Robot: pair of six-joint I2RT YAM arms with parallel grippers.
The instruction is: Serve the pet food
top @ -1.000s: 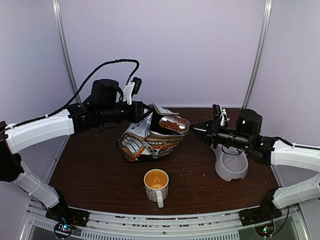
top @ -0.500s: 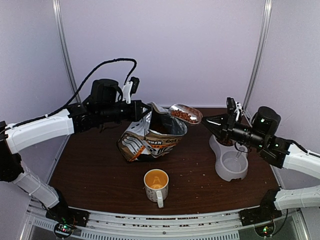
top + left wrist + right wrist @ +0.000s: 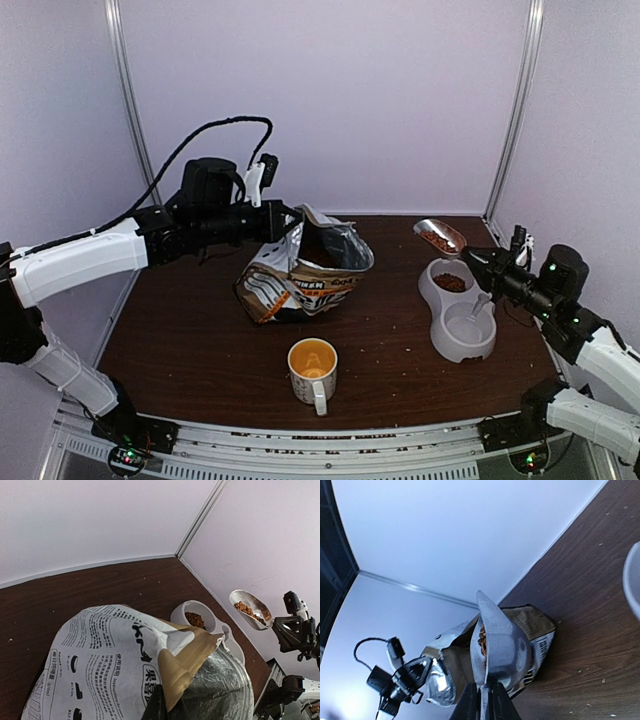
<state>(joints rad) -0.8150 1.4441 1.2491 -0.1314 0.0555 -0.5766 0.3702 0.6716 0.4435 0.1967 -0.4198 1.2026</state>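
Observation:
An open white, tan and orange bag (image 3: pixel 300 275) stands at mid table. My left gripper (image 3: pixel 288 225) is shut on the bag's back rim and holds its mouth up. In the left wrist view, the bag (image 3: pixel 110 660) fills the lower frame, with the gripper's dark finger (image 3: pixel 156 705) against the foil lining. My right gripper (image 3: pixel 482 263) is shut on the handle of a metal scoop (image 3: pixel 438 236). The scoop carries pet food (image 3: pixel 437 241) above the far bowl of a grey double feeder (image 3: pixel 436 305). That bowl holds more kibble (image 3: pixel 451 283). In the right wrist view, the scoop (image 3: pixel 502 645) rises from the gripper (image 3: pixel 483 702).
A white mug with an orange inside (image 3: pixel 313 368) stands near the front edge, between the arm bases. Crumbs are scattered on the brown table (image 3: pixel 180 340). The feeder's near bowl (image 3: pixel 466 328) has no kibble in it. Walls and a corner post close in behind.
My right arm has drawn the loaded scoop out of the bag's mouth and carried it right, to above the feeder. The left arm and the bag have stayed in place.

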